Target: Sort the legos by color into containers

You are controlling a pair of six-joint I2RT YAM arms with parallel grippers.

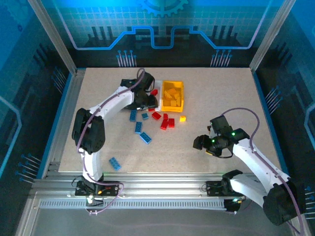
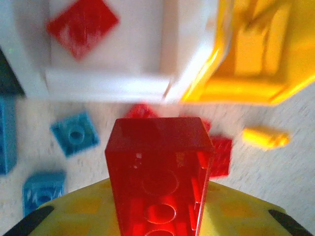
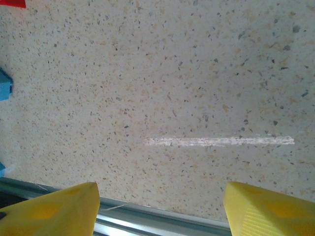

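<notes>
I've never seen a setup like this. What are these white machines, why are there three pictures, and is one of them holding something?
They are two robot arms bolted at the table's near edge, each ending in a two-finger claw. The wide picture comes from a fixed camera above; the other two come from small cameras on each wrist, looking past the claw's own yellow fingers. Small red, blue and yellow bricks lie scattered on the table, beside a yellow bin already holding yellow pieces and a white bin with one red piece inside. The left claw is shut on a red brick close to the white bin. The right claw hangs open above bare table, holding nothing.
</notes>
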